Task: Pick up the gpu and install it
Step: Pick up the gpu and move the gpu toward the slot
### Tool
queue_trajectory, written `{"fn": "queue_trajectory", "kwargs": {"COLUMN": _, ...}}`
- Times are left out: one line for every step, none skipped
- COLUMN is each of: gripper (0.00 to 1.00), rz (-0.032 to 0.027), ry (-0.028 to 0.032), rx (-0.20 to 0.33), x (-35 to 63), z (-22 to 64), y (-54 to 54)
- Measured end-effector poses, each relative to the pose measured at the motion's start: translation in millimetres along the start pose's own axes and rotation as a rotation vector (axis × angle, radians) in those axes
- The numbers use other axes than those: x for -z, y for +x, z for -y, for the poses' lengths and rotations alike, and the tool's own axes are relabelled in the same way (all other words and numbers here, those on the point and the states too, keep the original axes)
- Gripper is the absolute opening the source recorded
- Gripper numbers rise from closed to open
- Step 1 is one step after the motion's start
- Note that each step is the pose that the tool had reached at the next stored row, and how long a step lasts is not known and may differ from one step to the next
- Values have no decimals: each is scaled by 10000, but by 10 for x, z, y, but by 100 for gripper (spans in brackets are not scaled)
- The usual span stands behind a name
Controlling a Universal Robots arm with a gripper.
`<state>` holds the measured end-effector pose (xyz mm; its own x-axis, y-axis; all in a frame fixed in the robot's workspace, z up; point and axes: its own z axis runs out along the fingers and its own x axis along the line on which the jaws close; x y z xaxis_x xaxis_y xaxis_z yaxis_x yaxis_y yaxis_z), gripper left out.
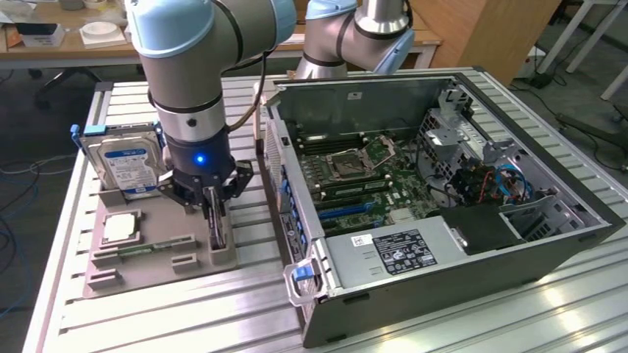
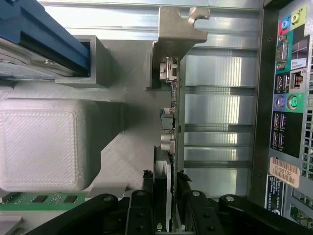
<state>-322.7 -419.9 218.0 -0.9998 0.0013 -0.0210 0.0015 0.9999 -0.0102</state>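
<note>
Item: gpu [image 2: 172,117], edge-up in grey holder [image 1: 147,265] on worktop [image 1: 196,316], beside PC case [image 1: 442,287]. Gripper [image 1: 215,217] clamped on its edge. Risk, I reckon: off-centre grip, card tilts, snags holder on lift.

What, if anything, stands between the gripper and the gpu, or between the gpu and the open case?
Nothing visible separates the gripper from the gpu; it sits right at the card's top edge in the grey holder. Between the gpu and the motherboard rises the case's near wall.
</note>
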Motion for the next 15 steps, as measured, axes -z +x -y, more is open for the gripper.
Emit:
{"fn": "queue_trajectory", "kwargs": {"gripper": 32, "rz": 0, "ry": 0, "rx": 1, "x": 0, "z": 0, "y": 0}}
{"fn": "queue_trajectory", "kwargs": {"gripper": 32, "rz": -1, "ry": 1, "rx": 1, "x": 0, "z": 0, "y": 0}}
{"fn": "queue_trajectory", "kwargs": {"gripper": 32, "rz": -1, "ry": 1, "rx": 1, "x": 1, "z": 0, "y": 0}}
{"fn": "queue_trajectory", "kwargs": {"gripper": 31, "rz": -2, "ry": 2, "rx": 1, "x": 1, "z": 0, "y": -1}}
{"fn": "queue_trajectory", "kwargs": {"gripper": 31, "rz": -2, "ry": 1, "rx": 1, "x": 1, "z": 0, "y": -1}}
{"fn": "queue_trajectory", "kwargs": {"gripper": 27, "rz": -2, "ry": 1, "rx": 1, "x": 1, "z": 0, "y": -1}}
{"fn": "queue_trajectory", "kwargs": {"gripper": 27, "rz": -1, "ry": 1, "rx": 1, "x": 1, "z": 0, "y": -1}}
{"fn": "queue_trajectory", "kwargs": {"gripper": 27, "rz": -1, "ry": 1, "rx": 1, "x": 1, "z": 0, "y": -1}}
{"fn": "queue_trajectory", "kwargs": {"gripper": 27, "rz": -1, "ry": 1, "rx": 2, "x": 1, "z": 0, "y": -1}}
{"fn": "queue_trajectory", "kwargs": {"gripper": 27, "rz": -1, "ry": 1, "rx": 2, "x": 1, "z": 0, "y": -1}}
{"fn": "queue_trajectory", "kwargs": {"gripper": 27, "rz": -1, "ry": 1, "rx": 2, "x": 1, "z": 0, "y": -1}}
{"fn": "queue_trajectory", "kwargs": {"gripper": 27, "rz": -1, "ry": 1, "rx": 1, "x": 1, "z": 0, "y": -1}}
{"fn": "queue_trajectory", "kwargs": {"gripper": 27, "rz": 0, "ry": 0, "rx": 1, "x": 0, "z": 0, "y": -1}}
{"fn": "queue_trajectory", "kwargs": {"gripper": 27, "rz": 0, "ry": 0, "rx": 1, "x": 0, "z": 0, "y": -1}}
{"fn": "queue_trajectory", "kwargs": {"gripper": 27, "rz": -1, "ry": 1, "rx": 2, "x": 1, "z": 0, "y": -1}}
